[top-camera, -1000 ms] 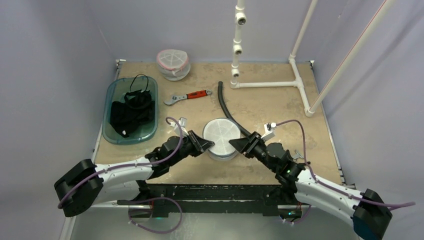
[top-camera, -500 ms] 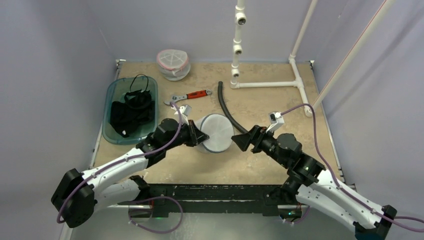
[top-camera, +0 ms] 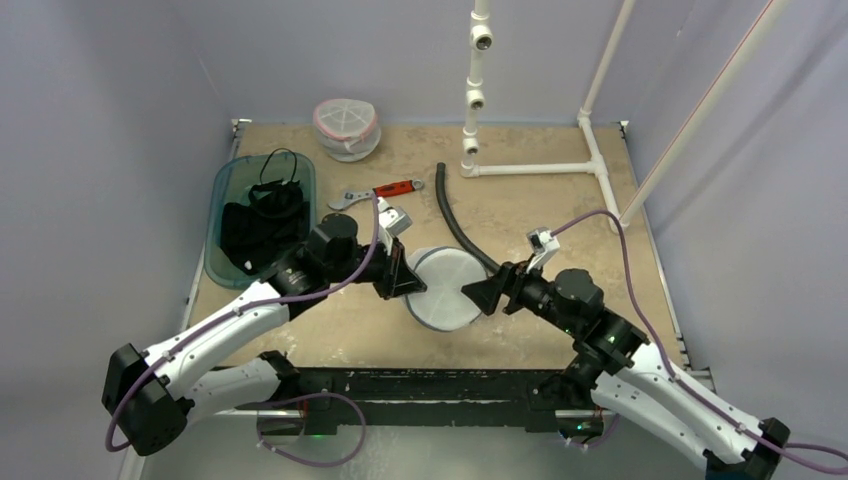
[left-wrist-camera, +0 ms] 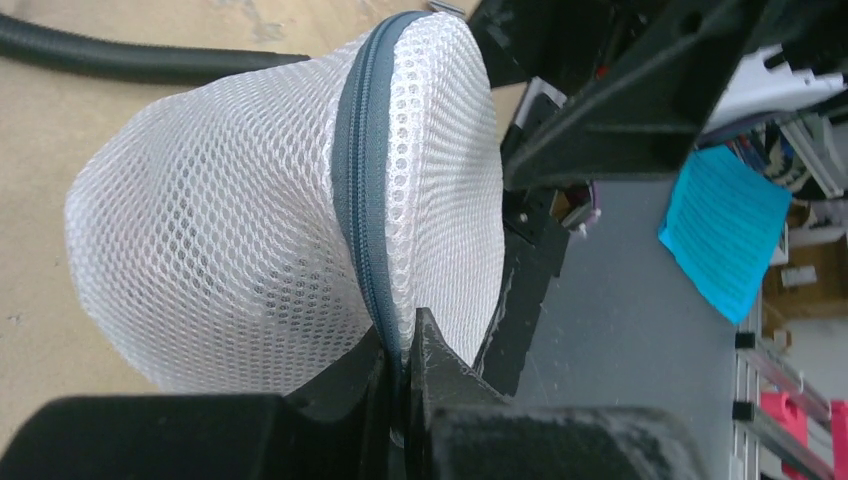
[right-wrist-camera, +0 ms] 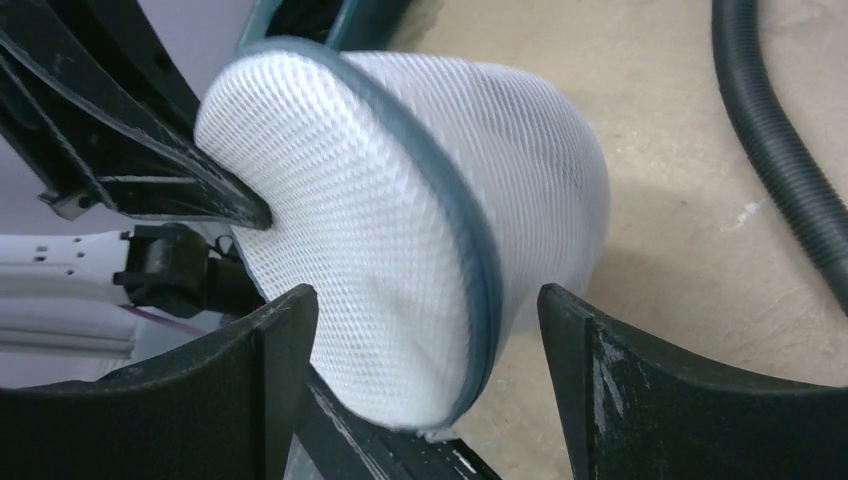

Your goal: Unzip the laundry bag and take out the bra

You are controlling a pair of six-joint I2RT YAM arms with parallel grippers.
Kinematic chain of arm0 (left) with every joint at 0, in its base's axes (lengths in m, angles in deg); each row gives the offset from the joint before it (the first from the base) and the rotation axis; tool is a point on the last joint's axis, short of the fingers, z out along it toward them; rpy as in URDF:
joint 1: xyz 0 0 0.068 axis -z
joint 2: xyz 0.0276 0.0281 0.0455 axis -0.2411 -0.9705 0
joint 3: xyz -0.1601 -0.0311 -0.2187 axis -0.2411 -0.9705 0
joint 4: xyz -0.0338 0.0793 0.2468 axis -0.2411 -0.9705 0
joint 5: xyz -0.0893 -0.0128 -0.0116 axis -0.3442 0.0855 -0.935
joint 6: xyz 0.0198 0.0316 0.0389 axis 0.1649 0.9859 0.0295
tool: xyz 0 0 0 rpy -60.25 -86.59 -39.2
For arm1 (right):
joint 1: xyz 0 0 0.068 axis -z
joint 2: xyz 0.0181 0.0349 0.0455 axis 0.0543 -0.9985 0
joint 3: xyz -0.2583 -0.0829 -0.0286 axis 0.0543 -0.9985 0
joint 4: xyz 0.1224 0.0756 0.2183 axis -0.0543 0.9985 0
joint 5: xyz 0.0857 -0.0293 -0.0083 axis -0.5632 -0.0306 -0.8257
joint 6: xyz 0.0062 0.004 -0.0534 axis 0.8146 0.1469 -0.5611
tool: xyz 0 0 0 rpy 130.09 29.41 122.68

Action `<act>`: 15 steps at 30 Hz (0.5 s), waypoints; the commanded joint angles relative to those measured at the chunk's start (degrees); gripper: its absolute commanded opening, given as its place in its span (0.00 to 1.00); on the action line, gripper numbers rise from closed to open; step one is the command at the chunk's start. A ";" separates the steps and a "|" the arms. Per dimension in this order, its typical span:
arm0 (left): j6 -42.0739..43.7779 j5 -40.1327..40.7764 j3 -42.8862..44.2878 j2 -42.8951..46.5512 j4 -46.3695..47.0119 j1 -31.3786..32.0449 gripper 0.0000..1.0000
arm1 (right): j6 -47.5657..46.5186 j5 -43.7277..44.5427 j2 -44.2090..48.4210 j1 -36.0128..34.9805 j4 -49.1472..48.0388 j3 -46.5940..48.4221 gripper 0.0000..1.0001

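At table centre: left gripper (top-camera: 415, 284) has clamped the laundry bag (top-camera: 447, 290) at its zipper (left-wrist-camera: 360, 200), tilting it; right gripper (top-camera: 474, 292) now gapes wide astride it. Unzipping apparently not yet begun.

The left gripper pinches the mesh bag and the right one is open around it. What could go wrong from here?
1. The left gripper pinches only a thin fold at the zipper of the laundry bag; the tilted bag might slip out.
2. The right gripper stands open over the rim; closing there, it may catch mesh, not the puller, which I cannot clearly see.
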 commanded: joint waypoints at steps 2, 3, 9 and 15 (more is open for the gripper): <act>6.85 -7.91 3.01 1.00 -1.38 -0.05 0.00 | -1.63 -12.24 0.33 5.38 -7.85 -1.32 0.77; 7.13 -7.90 3.06 1.36 -1.28 -0.04 0.00 | -1.14 -14.39 0.59 6.88 -8.76 -2.11 0.72; 8.24 -6.54 3.62 2.09 -1.39 -0.06 0.00 | 0.94 -23.33 -0.23 10.25 -13.08 -3.25 0.49; 8.73 -6.01 4.73 1.12 -0.92 -0.07 0.00 | 0.72 -28.49 -4.18 10.25 -14.63 -2.22 0.51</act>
